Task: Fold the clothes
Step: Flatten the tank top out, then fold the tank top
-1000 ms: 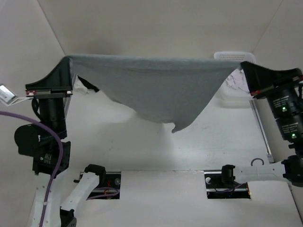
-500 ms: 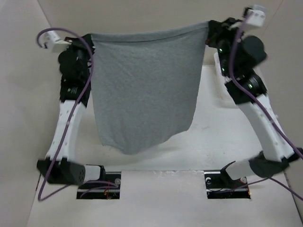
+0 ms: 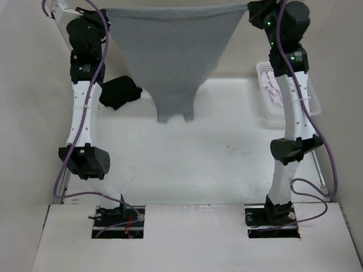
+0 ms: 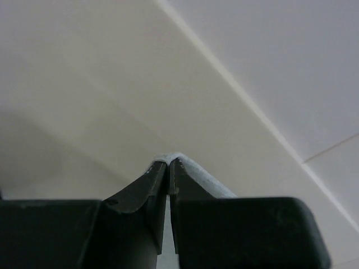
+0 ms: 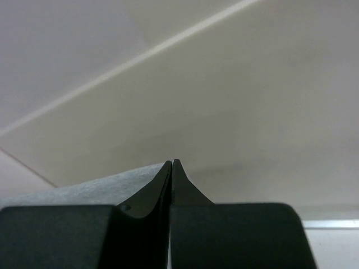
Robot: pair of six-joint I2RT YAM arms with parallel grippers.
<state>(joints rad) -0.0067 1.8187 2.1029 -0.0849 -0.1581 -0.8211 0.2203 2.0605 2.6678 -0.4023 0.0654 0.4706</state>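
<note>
Hanging high above the table (image 3: 215,164), the grey tank top (image 3: 170,51) is stretched taut along its top edge between two raised grippers and tapers to a narrow lower end. The left gripper (image 4: 168,167) has its jaws pressed together on a thin fold of the grey fabric at one upper corner, and the right gripper (image 5: 172,167) pinches the opposite corner likewise. A black garment (image 3: 119,92) lies crumpled on the table at the left, and what seems to be a pale cloth (image 3: 274,89) sits in a white bin (image 3: 313,106) at the right.
</note>
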